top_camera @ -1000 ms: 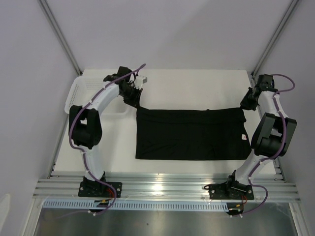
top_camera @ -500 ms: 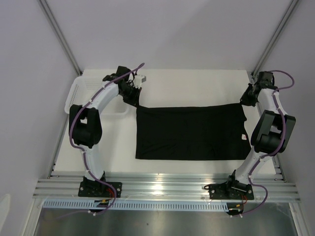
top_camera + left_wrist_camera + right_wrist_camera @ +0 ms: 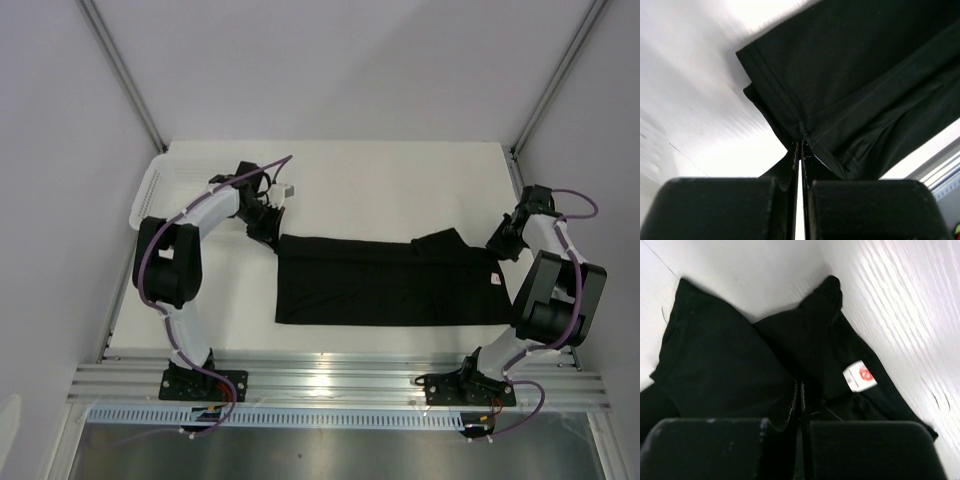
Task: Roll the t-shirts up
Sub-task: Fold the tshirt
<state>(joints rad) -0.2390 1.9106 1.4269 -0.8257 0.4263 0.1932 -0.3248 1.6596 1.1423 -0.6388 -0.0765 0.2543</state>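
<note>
Black, soft cloth: the t-shirt [image 3: 385, 290] lies spread across the middle of the white desk [image 3: 400, 180], long side running left to right. The left pincer [image 3: 268, 232] is clamped tight on its far left corner, at the stitched hem. The right pincer [image 3: 500, 240] is clamped on the far right corner, by the neck. That right end is bunched into a hump, while the left end lies flat. The first turn of the roll looks to be in hand. To do it well, both pincers should travel toward the near edge together, low and level. A slight outward pull would keep the cloth taut (the hump needs smoothing, or the roll will come out lopsided). The label [image 3: 860, 376] is a small white tag with a round red mark; no lettering can be read.
</note>
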